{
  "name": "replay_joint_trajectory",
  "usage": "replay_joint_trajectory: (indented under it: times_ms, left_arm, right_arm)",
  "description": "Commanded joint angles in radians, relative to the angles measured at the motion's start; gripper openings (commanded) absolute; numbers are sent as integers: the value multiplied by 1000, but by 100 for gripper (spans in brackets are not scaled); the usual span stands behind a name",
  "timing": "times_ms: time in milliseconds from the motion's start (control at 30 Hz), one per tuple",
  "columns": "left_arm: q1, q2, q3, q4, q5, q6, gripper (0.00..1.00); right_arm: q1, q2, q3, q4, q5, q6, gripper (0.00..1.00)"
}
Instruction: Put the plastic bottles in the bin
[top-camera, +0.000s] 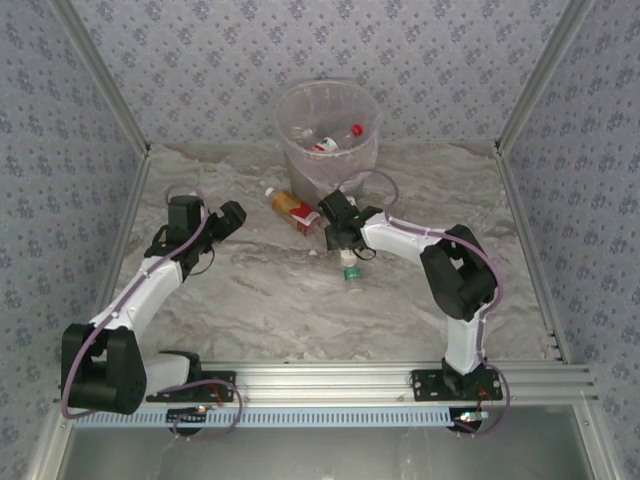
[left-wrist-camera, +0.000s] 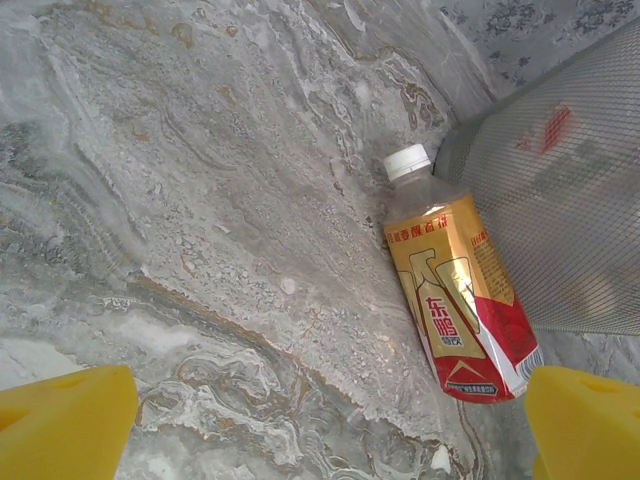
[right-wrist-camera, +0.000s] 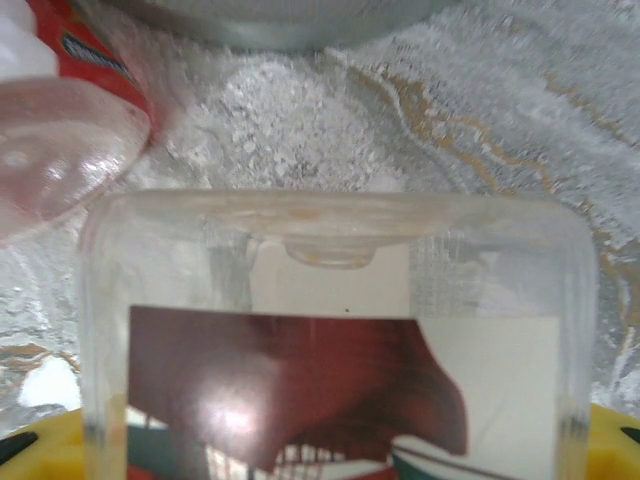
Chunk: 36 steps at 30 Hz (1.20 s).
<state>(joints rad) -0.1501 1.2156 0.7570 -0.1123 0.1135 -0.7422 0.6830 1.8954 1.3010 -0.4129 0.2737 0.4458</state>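
Closest to the lens, in the right wrist view, a small clear plastic bottle with a brown-and-white label (right-wrist-camera: 340, 350) lies lengthwise between the yellow fingers (right-wrist-camera: 30, 445) of the right hand (right-wrist-camera: 330, 445), its dimpled base pointing toward the bin; the fingers stand far apart at either side of it, but the bottle hides their inner faces, so I cannot tell whether they press on it; from above, this bottle (top-camera: 350, 270) lies on the grey marbled counter (top-camera: 250, 300) directly under the right hand (top-camera: 340, 240), its green label band (top-camera: 350, 274) turned toward the near edge; a second clear plastic bottle with a gold-and-red label (top-camera: 292, 208) lies on its side just left of the right hand and near the foot of the round grey bin lined with a clear bag (top-camera: 300, 160); in the left wrist view that bottle (left-wrist-camera: 455, 300) has its white cap (left-wrist-camera: 408, 160) close against the bin's wall (left-wrist-camera: 560, 200), and its clear base (right-wrist-camera: 60, 150) shows in the right wrist view; the left hand (left-wrist-camera: 330, 420) is spread wide and holds nothing, its yellow fingers (left-wrist-camera: 65, 420) above bare counter, left of the gold-and-red bottle; from above the left hand (top-camera: 232, 215) sits well left of that bottle; inside the bin lie several red-and-white bottles (top-camera: 335, 140).
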Motion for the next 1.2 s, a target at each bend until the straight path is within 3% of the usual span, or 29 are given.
replay_joint_trajectory:
  times_ms: [0,200,467,1167]
  left_arm:
    - [7,7,40,-6,19,14,100]
    - [7,10,39,-5,22,11,100]
    - [7,16,39,2,34,4,99]
    - [7,24,44,17,85,-16,100]
  right_arm:
    - [4,-74,-40,37,43,13,44]
    - [3,-177,-100,90,59,13,32]
    - [2,-338,-196,150,79,-8,0]
    - [-15,-618,-223,219,71,-88,0]
